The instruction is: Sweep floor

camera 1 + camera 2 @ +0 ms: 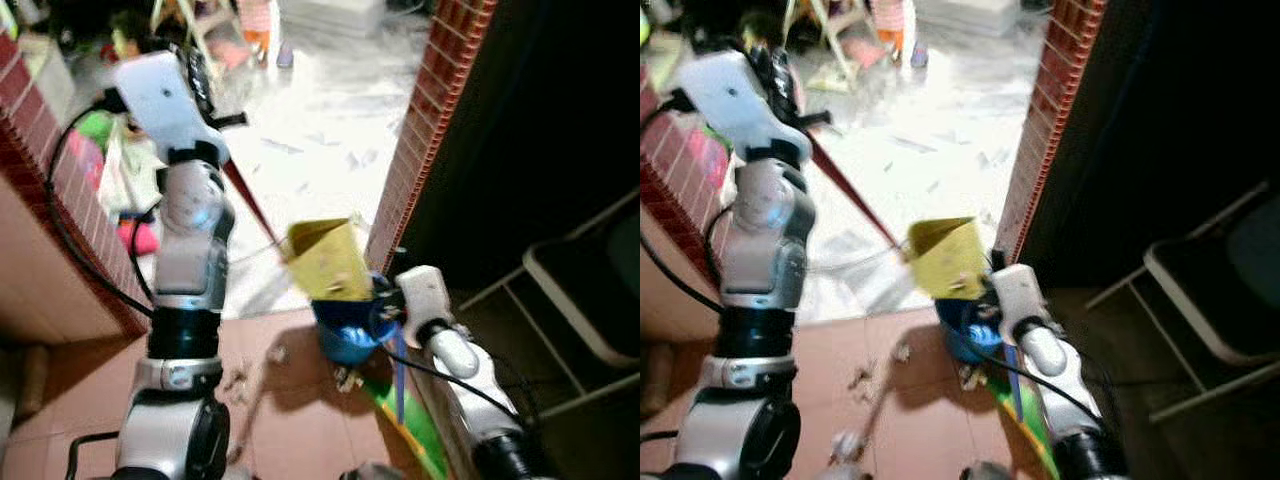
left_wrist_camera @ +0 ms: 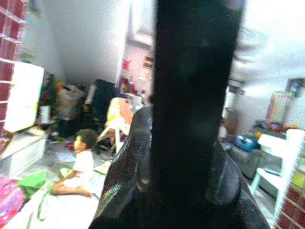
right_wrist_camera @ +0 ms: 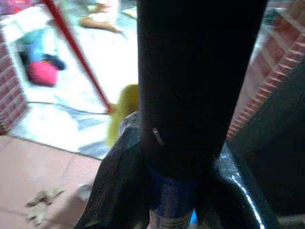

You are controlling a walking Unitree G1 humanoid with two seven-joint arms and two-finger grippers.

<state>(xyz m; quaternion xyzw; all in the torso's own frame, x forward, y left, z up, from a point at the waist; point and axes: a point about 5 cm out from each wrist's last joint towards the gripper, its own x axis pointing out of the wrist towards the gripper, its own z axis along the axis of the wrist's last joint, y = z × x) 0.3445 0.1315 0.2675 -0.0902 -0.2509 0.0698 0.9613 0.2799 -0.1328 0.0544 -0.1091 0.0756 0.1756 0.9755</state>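
Observation:
My left arm is raised, and its gripper (image 1: 200, 78) is shut on the red handle (image 1: 250, 205) of a dustpan. The yellow dustpan (image 1: 325, 262) hangs tilted over the line where white tiles meet the terracotta floor. My right gripper (image 1: 388, 300) is low beside it, shut on the blue handle (image 3: 171, 205) of a broom. A blue bucket sits just below the dustpan. Scraps of debris (image 1: 237, 378) lie on the terracotta floor to the left of the bucket.
A brick pillar (image 1: 430, 120) rises right behind the bucket, and a low brick wall (image 1: 80, 200) runs along my left. A white-framed chair (image 1: 580, 300) stands in the dark at right. A person (image 2: 81, 164) sits on the white floor among toys farther in.

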